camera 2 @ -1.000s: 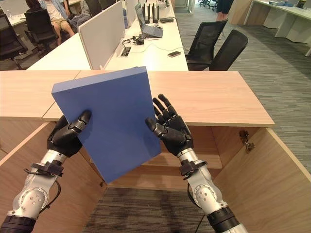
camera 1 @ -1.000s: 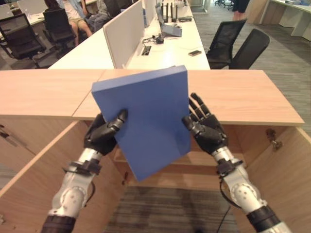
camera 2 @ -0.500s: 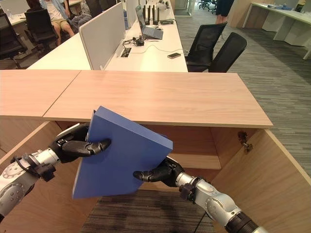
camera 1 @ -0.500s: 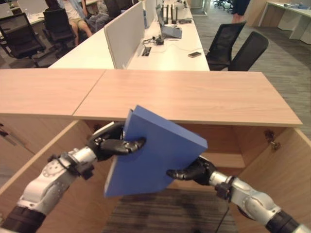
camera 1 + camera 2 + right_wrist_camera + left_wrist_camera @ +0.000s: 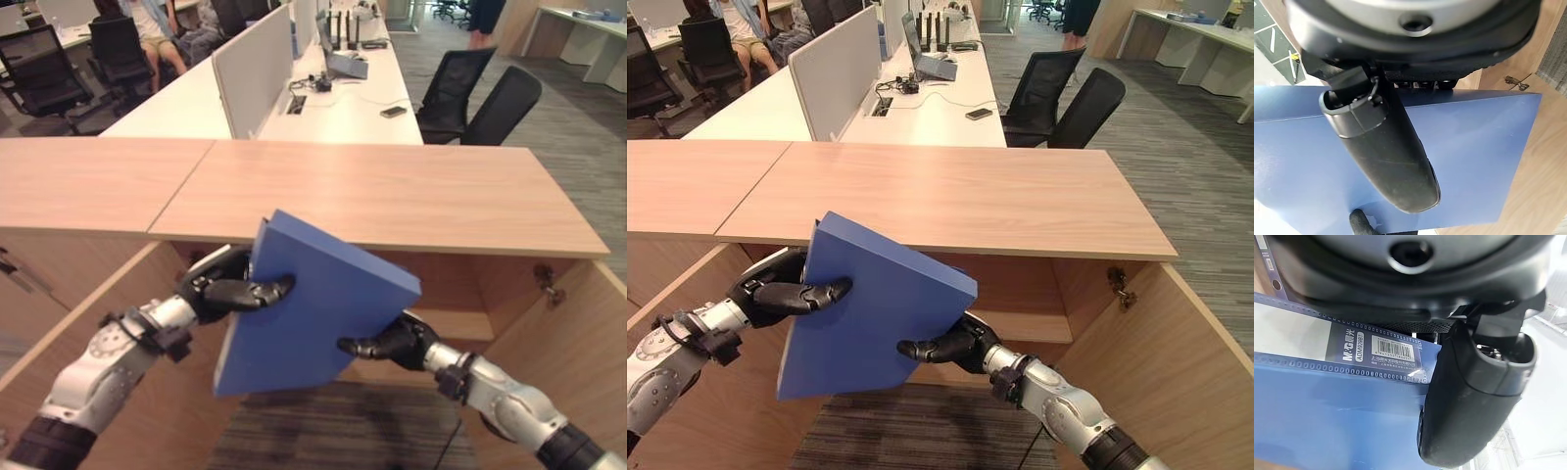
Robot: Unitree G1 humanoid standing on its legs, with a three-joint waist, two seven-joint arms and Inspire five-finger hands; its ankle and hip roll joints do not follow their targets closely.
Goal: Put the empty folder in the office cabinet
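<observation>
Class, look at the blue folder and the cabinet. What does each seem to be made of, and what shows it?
Blue folder: probably plastic, smooth with a slight sheen; its cover keeps flat between the left hand and right hand. Cabinet: looks like wood or wood-look laminate, matt, with visible grain lines on top.

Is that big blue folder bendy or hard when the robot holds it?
Probably hard: the blue folder stays flat though only the left hand pinches it, near its edge. Its cover looks smooth, so it might slip. It seems light.
</observation>
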